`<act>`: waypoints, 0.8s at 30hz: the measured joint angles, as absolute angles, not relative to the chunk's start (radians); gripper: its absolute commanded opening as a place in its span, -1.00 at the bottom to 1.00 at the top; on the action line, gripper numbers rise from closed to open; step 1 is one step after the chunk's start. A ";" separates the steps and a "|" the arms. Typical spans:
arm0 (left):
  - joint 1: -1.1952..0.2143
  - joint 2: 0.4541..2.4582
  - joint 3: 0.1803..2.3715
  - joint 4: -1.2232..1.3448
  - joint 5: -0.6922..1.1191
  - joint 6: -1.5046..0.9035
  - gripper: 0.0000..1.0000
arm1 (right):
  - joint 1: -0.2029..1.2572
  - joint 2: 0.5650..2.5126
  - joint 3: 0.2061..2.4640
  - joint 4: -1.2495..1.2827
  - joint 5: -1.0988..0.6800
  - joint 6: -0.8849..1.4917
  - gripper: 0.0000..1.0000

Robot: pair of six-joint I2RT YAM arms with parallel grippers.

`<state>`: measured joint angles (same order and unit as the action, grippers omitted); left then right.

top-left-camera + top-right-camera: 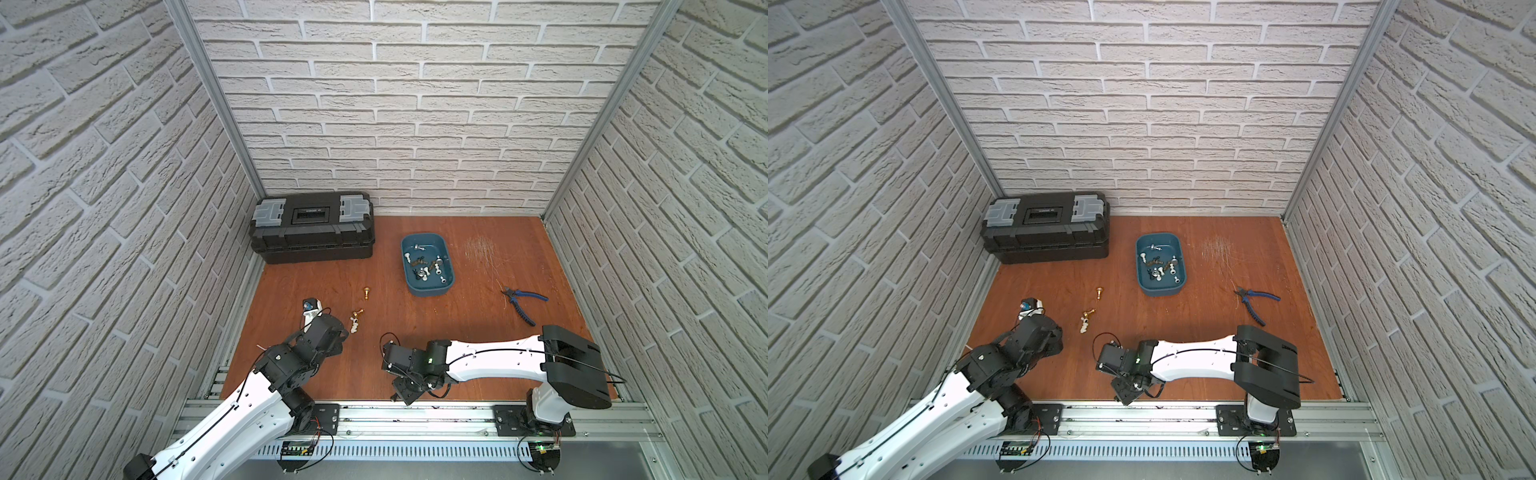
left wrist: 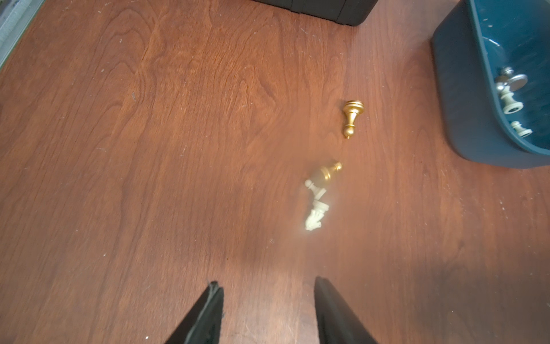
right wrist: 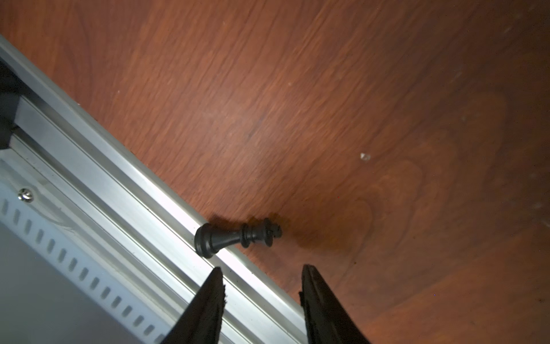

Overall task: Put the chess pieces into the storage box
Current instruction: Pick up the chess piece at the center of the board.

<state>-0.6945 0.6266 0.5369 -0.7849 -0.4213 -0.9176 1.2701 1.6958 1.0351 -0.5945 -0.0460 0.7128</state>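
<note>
Gaping empty, the right pincer [image 3: 262, 266] hangs just beside a toppled black king [image 3: 235, 236]; the left pincer [image 2: 267, 280] gapes empty too.

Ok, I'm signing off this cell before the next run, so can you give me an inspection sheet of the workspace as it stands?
Surface: wooden table, scratched patch near the box.
Job's things: box holds many pieces; two gold pieces and two white pieces lie loose on the table; black piece lies tipped at the rail.
Clutter: toolbox, pliers.
Grippers: left gripper open, empty, short of the white pieces; right gripper open, empty, by the black piece.
Cables: black cables along both arms; none seen among the pieces.
Surroundings: brick-pattern walls.
</note>
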 measured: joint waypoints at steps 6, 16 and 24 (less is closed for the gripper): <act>-0.694 0.624 0.537 -0.780 -0.418 -0.915 0.09 | 1.271 1.744 1.074 -0.591 -0.051 0.746 -0.11; -0.694 0.620 0.534 -0.772 -0.409 -0.899 0.09 | 1.287 1.837 1.153 -0.634 -0.035 0.772 -0.20; -0.694 0.584 0.511 -0.766 -0.405 -0.892 0.09 | 1.301 1.850 1.183 -0.646 -0.028 0.728 -0.20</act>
